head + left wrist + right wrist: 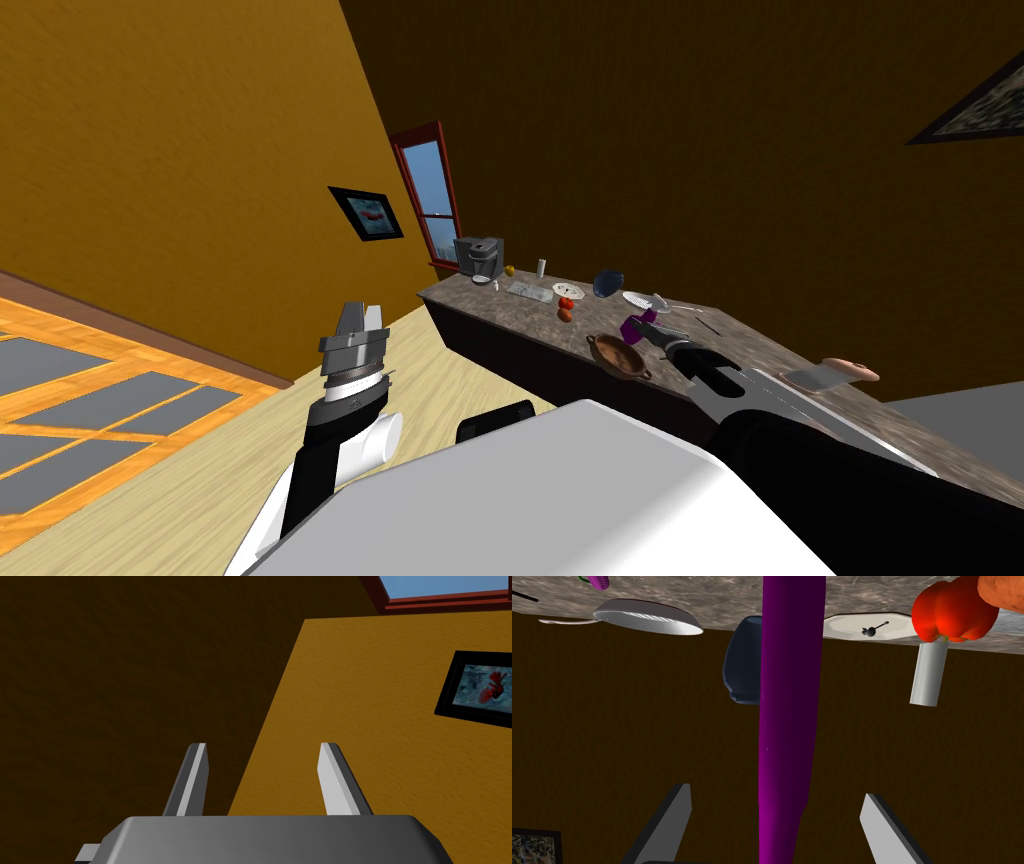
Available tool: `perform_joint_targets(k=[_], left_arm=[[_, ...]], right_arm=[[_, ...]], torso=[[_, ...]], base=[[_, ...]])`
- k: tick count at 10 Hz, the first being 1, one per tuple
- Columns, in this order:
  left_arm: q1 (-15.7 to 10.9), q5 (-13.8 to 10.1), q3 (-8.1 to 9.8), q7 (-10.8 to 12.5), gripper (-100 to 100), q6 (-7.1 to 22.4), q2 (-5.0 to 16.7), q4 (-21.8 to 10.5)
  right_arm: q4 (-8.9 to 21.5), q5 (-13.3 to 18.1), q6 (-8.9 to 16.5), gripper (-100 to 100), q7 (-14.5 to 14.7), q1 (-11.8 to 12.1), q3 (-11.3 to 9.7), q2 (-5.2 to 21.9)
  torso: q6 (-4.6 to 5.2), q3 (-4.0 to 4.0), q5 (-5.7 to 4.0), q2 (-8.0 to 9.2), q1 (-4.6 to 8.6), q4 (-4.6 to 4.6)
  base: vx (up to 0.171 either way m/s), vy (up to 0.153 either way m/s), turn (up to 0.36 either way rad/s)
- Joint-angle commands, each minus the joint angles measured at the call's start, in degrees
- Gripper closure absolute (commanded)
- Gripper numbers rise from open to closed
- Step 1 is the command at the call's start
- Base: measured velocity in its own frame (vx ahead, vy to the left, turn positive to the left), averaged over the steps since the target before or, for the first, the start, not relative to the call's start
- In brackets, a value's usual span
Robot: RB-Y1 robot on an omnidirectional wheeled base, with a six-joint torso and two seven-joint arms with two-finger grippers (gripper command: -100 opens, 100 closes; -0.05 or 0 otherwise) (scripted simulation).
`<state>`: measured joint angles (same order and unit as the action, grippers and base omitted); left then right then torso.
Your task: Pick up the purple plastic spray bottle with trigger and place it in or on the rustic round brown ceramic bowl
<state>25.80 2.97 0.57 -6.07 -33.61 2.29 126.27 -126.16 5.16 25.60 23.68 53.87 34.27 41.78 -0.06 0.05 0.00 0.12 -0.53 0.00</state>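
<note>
stone-look counter (520, 312) runs from centre to right of the head view, w/ a dark brown wall behind. purple spray bottle (787, 701) is on it right of centre, just beside the brown bowl (618, 356), which sits nearer the counter's front edge. right gripper (776, 792) has its fingers spread w/ the bottle's body between them and a gap on each side, so nothing is gripped yet. step in hand looks like the grasp: the arm should go a bit deeper so the blades cover more of the body, stay centred, then close evenly so it doesn't twist or tip. bottle reads as a tall, narrow, glossy purple column; trigger can't be made out. left gripper (358, 318) is raised at lower left, fingers apart, idle.
</note>
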Motion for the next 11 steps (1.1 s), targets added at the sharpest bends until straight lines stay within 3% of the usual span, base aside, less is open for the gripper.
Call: perform_joint_targets(k=[1,3,4,5,11], left_arm=[[0.00,0.00,0.00,0.00,0,0.00,0.00,0.00],[0.00,0.00,0.00,0.00,0,0.00,0.00,0.00],[0.00,0.00,0.00,0.00,0,0.00,0.00,0.00],[0.00,0.00,0.00,0.00,0,0.00,0.00,0.00],[0.00,0.00,0.01,0.00,0,0.00,0.00,0.00]], right_arm=[[0.00,0.00,0.00,-100,0.00,0.00,0.00,0.00],[0.00,0.00,0.00,-100,0.00,0.00,0.00,0.00],[0.00,0.00,0.00,0,0.00,0.00,0.00,0.00],[-2.65,-1.24,1.52,-100,-0.42,1.56,1.25,0.79],[-10.62,-4.97,6.09,-100,-1.67,6.23,5.01,3.18]], torso=[[0.00,0.00,0.00,0.00,0.00,0.00],[0.00,0.00,-0.01,-0.01,0.02,0.00],[0.00,0.00,-0.01,-0.01,0.02,0.00],[0.00,-0.01,-0.01,-0.01,0.02,0.00],[0.01,-0.06,-0.04,-0.10,0.16,-0.02]], base=[[0.000,0.000,0.000],[0.000,0.000,0.000],[0.000,0.000,0.000],[0.020,-0.030,-0.062],[0.028,-0.046,-0.055]])
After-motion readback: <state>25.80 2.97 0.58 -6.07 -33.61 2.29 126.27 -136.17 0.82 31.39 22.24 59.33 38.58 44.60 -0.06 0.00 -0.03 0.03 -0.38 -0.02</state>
